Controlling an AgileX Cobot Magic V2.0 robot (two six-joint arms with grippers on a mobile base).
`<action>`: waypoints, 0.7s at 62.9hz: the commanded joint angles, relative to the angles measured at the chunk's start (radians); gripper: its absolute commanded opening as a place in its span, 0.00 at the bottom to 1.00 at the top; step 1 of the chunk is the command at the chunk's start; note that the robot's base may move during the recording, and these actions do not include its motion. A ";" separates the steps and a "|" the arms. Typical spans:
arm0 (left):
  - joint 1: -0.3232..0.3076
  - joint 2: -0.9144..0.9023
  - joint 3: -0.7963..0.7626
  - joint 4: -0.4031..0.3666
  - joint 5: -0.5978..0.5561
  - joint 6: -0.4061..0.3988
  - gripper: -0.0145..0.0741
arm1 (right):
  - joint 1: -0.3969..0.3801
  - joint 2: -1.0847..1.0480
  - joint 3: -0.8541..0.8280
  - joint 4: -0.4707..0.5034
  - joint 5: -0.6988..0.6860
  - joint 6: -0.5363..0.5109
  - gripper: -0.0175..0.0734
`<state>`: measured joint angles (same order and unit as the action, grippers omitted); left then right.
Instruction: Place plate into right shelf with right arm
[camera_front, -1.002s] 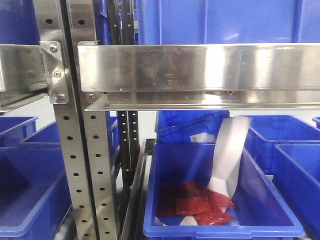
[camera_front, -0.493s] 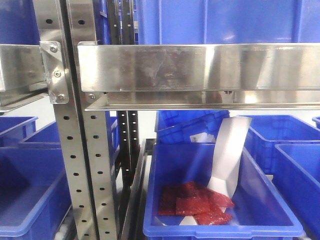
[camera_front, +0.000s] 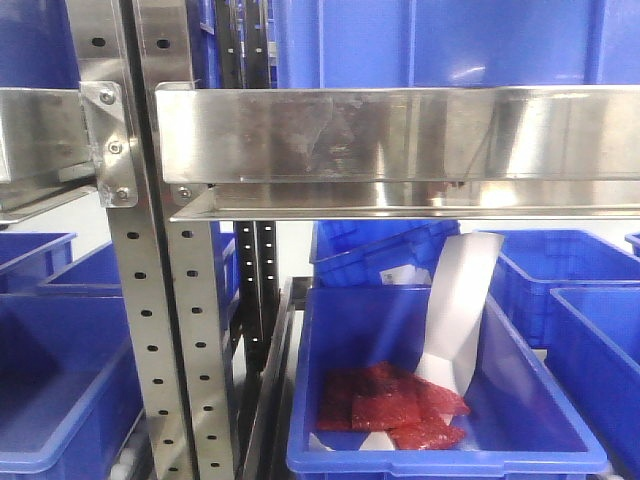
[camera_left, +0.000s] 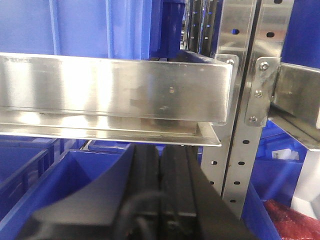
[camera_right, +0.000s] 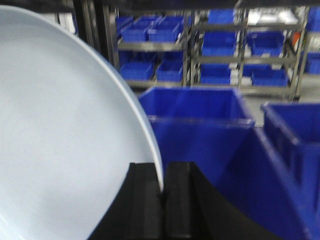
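R gripper (camera_right: 162, 200) fingers pinch plate (camera_right: 65, 150) rim at 6 o'clock; thin edge grip, slip risk. L gripper (camera_left: 160, 190) fingers pressed together. Plate may strike right shelf (camera_front: 400, 135) beam.

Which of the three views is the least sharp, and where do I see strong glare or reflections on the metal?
Right wrist view: softest, the plate and the blue bins behind it look blurred. Front view: sharp, with bright reflections along the steel beam of the right shelf. Left wrist view: the beam shows broad glare patches; the closed left gripper lies dark in the foreground.
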<state>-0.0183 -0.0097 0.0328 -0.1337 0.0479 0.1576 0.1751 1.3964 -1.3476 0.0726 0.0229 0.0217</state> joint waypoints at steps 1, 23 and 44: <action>-0.002 -0.010 0.010 -0.008 -0.090 -0.007 0.02 | 0.002 -0.007 -0.046 0.005 -0.123 0.005 0.44; -0.002 -0.010 0.010 -0.008 -0.090 -0.007 0.02 | -0.001 0.022 -0.048 0.009 -0.121 0.005 0.73; -0.002 -0.010 0.010 -0.008 -0.090 -0.007 0.02 | -0.097 -0.096 -0.047 0.009 0.117 0.005 0.24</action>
<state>-0.0183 -0.0097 0.0328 -0.1337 0.0479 0.1576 0.0981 1.3745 -1.3599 0.0764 0.1344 0.0217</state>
